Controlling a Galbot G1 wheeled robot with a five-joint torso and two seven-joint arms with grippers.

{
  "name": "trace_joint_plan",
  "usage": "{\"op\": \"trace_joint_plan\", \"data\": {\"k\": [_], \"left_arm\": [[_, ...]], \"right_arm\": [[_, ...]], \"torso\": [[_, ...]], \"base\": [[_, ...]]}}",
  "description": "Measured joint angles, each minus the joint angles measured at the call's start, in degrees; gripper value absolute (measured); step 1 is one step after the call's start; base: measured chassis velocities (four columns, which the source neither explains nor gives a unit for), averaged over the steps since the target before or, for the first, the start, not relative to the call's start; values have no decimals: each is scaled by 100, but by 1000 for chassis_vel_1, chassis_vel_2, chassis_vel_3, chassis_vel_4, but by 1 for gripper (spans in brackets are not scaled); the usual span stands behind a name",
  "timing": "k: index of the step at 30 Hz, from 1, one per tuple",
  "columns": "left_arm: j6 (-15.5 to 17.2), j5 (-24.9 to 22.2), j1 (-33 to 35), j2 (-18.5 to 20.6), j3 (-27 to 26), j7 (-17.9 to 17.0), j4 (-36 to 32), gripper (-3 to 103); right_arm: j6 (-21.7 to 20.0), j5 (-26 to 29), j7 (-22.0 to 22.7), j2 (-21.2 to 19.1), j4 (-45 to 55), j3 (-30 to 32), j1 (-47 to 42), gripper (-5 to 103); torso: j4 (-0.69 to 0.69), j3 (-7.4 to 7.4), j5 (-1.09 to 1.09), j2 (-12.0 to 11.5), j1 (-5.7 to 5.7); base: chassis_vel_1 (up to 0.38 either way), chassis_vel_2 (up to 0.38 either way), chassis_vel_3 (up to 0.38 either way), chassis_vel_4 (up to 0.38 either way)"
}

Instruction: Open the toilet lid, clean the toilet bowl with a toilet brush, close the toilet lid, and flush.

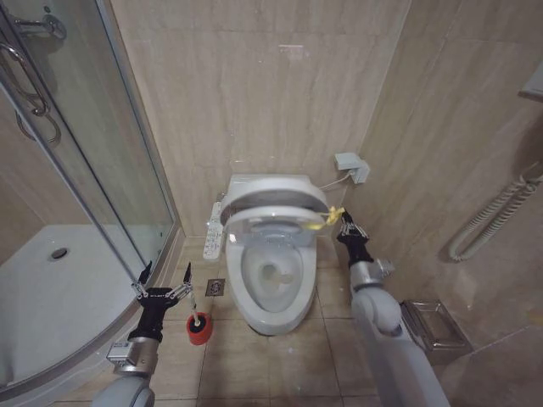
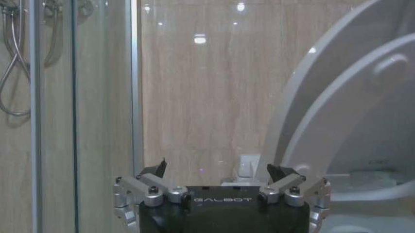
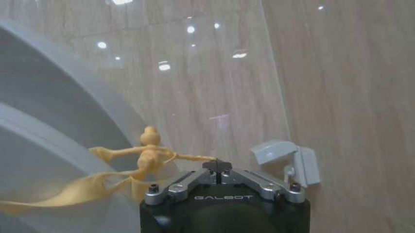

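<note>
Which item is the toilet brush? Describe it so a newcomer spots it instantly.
Find the white ceramic toilet bowl against the beige tiled back wall. On the floor at its left, just by the open left gripper, stands the toilet brush: a thin white stick rising from a round red holder cup, the only red thing there.

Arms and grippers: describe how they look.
Both arms are light grey rounded tubes with silver wrist joints. The left gripper and right gripper are black-bodied, with silver bolted linkages and dark pointed fingers. Each black housing carries white "GALBOT" lettering.
</note>
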Motion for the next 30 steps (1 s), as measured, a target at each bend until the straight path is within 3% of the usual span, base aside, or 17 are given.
{"op": "trace_joint_plan", "data": {"k": [5,9,14,30], "left_arm": [[0,0,0,0,0,0,0,100],[0,0,0,0,0,0,0,100],[0,0,0,0,0,0,0,100],[0,0,0,0,0,0,0,100]], "right_arm": [[-86,18,30,8,-313,-170,407,0],[-187,29,93,0,-1023,-496,1436,0],[-208,68,105,-68,-1467,-619,1933,0],[-195,179,93,-461,-2509,-1011,2932,0]], "torso": [[-3,0,0,0,0],[-1,1,1,0,1],[1,1,1,0,2],[1,1,2,-1,2]], "base": [[0,0,0,0],[0,0,0,0],[0,0,0,0],[0,0,0,0]]}}
